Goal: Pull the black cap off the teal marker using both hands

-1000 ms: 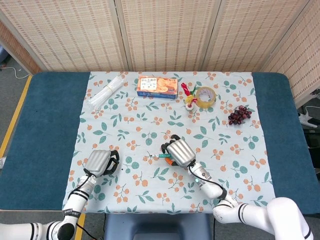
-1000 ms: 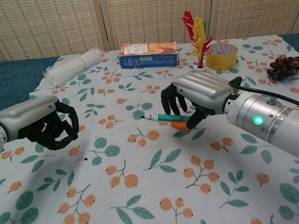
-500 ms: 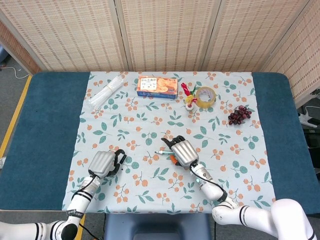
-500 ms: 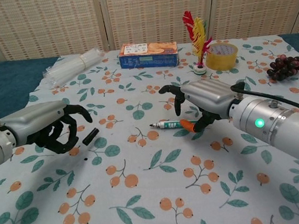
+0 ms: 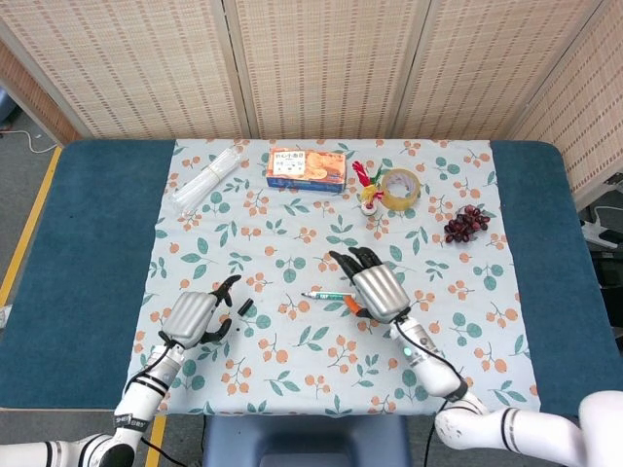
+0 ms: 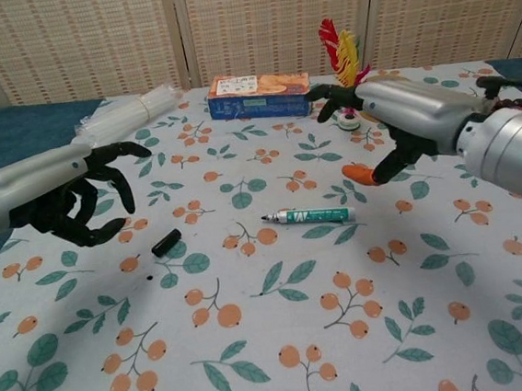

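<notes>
wall: woven folding screens (image 5: 321, 58) | table (image 5: 92, 253): blue | floor (image 5: 19, 185): grey

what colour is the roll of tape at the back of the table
Yellow; the roll of tape shows best in the chest view.

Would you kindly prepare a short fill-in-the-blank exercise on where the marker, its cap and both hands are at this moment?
1. The small black cap lies on the floral tablecloth, ____ from the teal marker.
2. The right hand holds ____.
3. The cap lies nearest the ____ hand.
4. The marker's bare tip points toward the ____.

Missing words: apart; nothing; left; cap
</notes>
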